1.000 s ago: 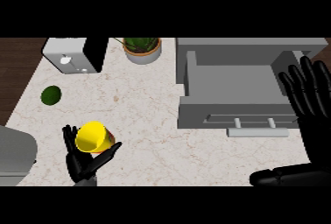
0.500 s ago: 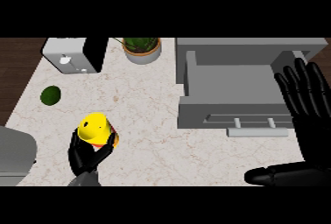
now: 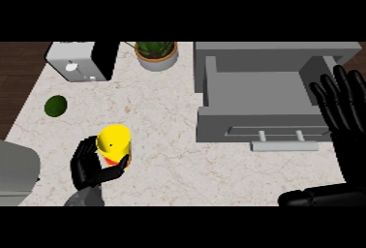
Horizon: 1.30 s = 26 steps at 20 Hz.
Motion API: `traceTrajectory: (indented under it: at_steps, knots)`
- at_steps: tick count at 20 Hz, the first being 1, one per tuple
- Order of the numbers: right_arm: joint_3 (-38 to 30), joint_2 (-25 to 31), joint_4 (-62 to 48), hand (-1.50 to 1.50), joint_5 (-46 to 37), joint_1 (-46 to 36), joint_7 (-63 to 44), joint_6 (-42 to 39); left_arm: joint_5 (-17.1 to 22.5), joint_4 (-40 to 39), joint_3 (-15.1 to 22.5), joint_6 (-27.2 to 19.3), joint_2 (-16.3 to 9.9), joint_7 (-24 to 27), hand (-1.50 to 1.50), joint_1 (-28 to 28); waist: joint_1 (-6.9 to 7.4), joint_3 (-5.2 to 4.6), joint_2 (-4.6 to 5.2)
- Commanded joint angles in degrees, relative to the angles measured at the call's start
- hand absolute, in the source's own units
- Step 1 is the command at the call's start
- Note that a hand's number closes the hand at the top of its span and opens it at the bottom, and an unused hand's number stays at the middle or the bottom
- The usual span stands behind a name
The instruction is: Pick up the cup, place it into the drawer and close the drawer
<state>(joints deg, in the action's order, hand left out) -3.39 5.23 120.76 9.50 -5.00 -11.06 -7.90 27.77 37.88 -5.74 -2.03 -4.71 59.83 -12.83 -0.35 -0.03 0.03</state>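
The yellow cup [image 3: 114, 140] is at the counter's lower left, tilted, with its closed side facing up. My left hand [image 3: 91, 167] is just below it, fingers on its left and thumb on its right, curled round its lower part. The grey drawer [image 3: 263, 89] stands pulled out at the upper right, its inside bare and its handle [image 3: 282, 135] on the front panel. My right hand [image 3: 344, 109] is open with straight fingers pointing up, over the drawer's right edge.
A white and black appliance [image 3: 82, 60] and a potted plant [image 3: 156, 52] stand at the counter's back. A dark green round object [image 3: 55, 105] lies at the left. A grey block [image 3: 16, 169] fills the lower left corner.
The cup has turned in my left hand, so its open mouth no longer shows, and it has moved slightly up and to the right. The right hand has barely shifted.
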Motion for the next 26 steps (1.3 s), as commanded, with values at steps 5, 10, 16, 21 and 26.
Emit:
traceTrajectory:
  at_steps: [5,10,16,21,26]
  knots:
    - [-1.7,0.6,1.7,-1.50,1.9,0.4,-1.7,0.1,-4.2,3.3,4.9,12.5,-5.2,1.3,1.50,-0.2,0.32,0.04,-0.14]
    - [2.7,-1.7,0.3,-1.50,-3.5,1.0,0.0,1.5,-3.0,11.0,6.3,15.0,-5.4,-4.6,1.50,-1.1,0.58,0.05,-0.17]
    - [-0.2,-0.4,1.2,-1.50,-1.0,0.2,-1.1,1.4,-4.5,27.1,11.3,9.8,-4.9,-17.2,1.50,-1.9,0.61,0.10,-0.31]
    - [-0.5,0.3,-1.0,-1.50,0.1,2.5,2.9,-2.0,-2.4,38.6,11.1,5.8,-4.9,-29.5,1.50,-3.4,0.54,0.08,-0.19]
    - [-0.9,-0.1,-1.6,-1.50,0.0,-0.9,1.0,0.1,-3.9,44.9,12.0,-1.0,-1.7,-37.2,1.50,-7.9,0.44,0.06,-0.13]
